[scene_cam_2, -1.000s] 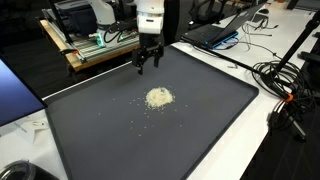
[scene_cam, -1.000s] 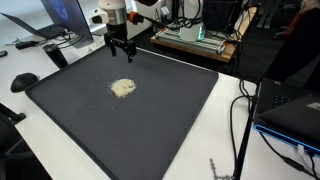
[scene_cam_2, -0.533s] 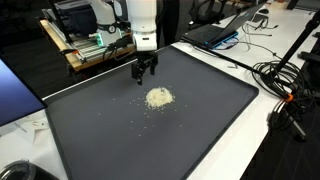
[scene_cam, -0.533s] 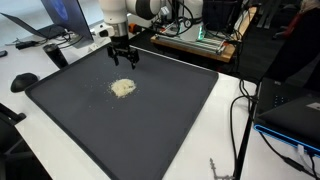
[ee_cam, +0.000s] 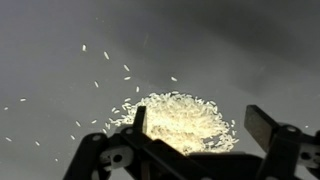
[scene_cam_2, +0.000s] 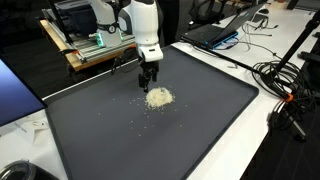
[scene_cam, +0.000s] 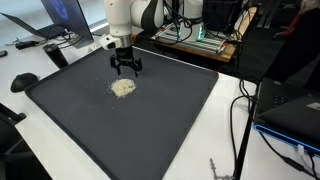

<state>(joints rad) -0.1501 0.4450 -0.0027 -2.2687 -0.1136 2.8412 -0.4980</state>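
The tool [scene_cam: 125,69], jaws spread wide and holding nothing, hangs just above a small heap of pale grains [scene_cam: 123,88] on the dark mat [scene_cam: 150,130] covering the bench [scene_cam: 229,122] (stray grains [ee_cam: 105,55] lie scattered beside it). The heap looks light and loose, likely to crumble and slip through any pinch. The surest hold is probably straddling its flanks at mat level.

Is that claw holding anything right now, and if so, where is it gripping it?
Nothing is held. The gripper is open, its jaws apart and empty, just above the small pile of pale grains on the dark mat.
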